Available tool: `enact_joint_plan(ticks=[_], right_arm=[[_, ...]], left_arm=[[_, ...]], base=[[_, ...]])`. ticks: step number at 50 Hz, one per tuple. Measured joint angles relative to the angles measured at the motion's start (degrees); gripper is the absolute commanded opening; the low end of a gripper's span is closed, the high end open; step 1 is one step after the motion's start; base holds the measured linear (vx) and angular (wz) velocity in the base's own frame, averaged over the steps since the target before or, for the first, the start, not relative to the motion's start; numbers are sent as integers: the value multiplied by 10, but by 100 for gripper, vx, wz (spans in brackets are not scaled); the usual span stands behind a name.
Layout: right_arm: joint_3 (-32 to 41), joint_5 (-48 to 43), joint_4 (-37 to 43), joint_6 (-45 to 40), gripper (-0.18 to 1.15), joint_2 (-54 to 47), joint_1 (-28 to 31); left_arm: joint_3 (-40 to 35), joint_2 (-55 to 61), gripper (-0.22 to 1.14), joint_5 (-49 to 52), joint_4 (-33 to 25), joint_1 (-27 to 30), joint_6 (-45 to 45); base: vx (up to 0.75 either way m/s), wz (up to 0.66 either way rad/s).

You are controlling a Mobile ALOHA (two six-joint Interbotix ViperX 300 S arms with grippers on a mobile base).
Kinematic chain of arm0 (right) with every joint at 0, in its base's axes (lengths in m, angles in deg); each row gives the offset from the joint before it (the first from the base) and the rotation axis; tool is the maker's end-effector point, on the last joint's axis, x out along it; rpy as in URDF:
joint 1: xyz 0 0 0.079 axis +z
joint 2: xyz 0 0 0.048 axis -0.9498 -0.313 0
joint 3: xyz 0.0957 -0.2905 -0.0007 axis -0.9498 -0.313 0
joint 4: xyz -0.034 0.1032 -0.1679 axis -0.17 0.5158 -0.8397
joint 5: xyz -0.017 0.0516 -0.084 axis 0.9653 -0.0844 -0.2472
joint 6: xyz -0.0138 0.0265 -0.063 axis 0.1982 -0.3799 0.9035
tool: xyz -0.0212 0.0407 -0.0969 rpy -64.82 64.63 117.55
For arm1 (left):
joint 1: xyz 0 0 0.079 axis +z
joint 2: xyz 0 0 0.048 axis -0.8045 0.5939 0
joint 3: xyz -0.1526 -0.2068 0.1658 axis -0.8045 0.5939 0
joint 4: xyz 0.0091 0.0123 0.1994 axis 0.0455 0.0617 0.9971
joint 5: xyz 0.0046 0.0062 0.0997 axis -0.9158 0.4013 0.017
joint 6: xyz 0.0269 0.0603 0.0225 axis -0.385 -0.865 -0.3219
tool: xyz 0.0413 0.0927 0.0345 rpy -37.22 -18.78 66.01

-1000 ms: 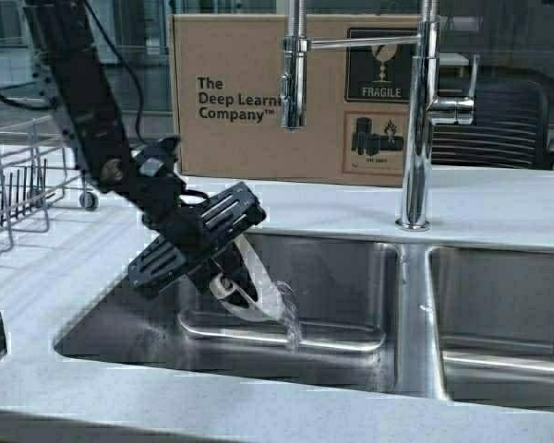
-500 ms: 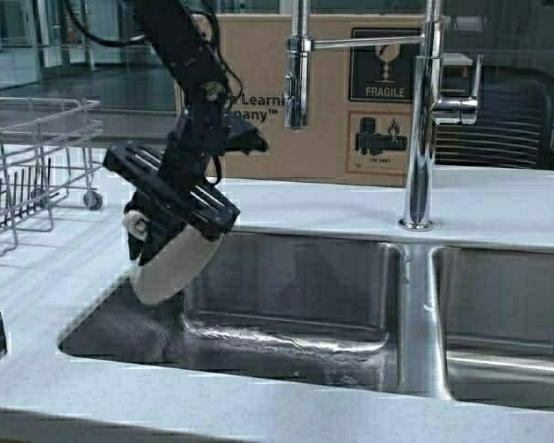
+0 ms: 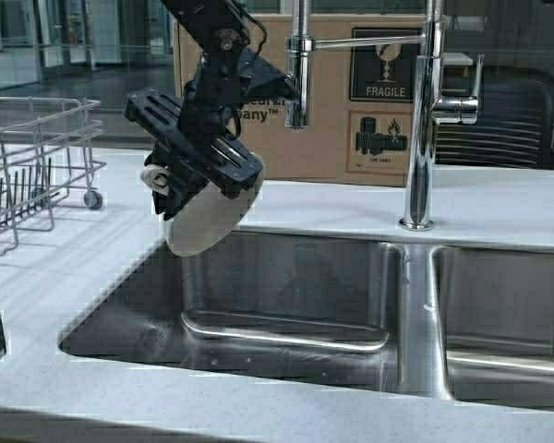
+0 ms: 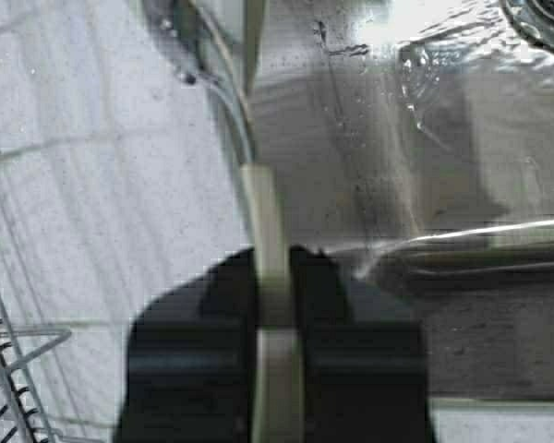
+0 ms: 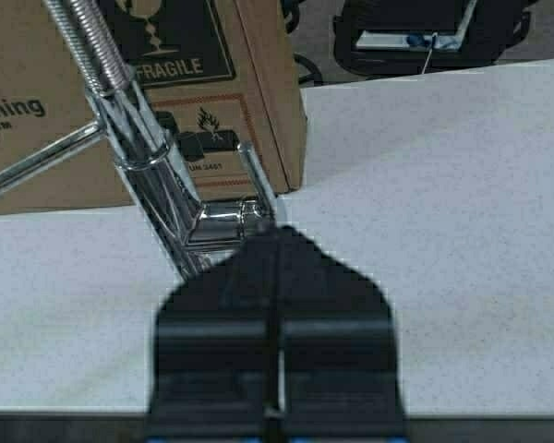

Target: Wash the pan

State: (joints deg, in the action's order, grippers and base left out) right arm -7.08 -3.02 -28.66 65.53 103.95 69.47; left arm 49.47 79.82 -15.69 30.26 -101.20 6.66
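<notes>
1. The pan (image 3: 206,217) hangs tilted on edge above the left end of the sink (image 3: 286,305), likely so water drains off it.
2. The left gripper (image 3: 186,180) pinches the pan's handle; the wrist view shows its fingers (image 4: 212,369) pressed against the handle.
3. The dish rack (image 3: 28,166) stands at the worktop's left edge, a probable destination.
4. The right gripper (image 5: 277,268), fingers pressed together, waits near the tap (image 3: 420,111).
</notes>
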Motion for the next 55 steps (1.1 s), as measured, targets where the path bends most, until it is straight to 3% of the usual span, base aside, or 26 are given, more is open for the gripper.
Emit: enact_joint_plan(ticks=[14,34,45,55], right_arm=[[0,-1,0,0,5,1,-2],[0,-1,0,0,5,0,-1],[0,-1,1,3,5,0,0],[0,-1,0,3,5,-7,-2]], left_arm=[[4,-102,3,0,65,34,-45],[18,-276,3,-28,67,244,-200],[61,-304,3,-109,63,337,-268],[101,-304,3,-167,61,439,-273]], base=[[0,0],[0,2],[1,2],[0,0]])
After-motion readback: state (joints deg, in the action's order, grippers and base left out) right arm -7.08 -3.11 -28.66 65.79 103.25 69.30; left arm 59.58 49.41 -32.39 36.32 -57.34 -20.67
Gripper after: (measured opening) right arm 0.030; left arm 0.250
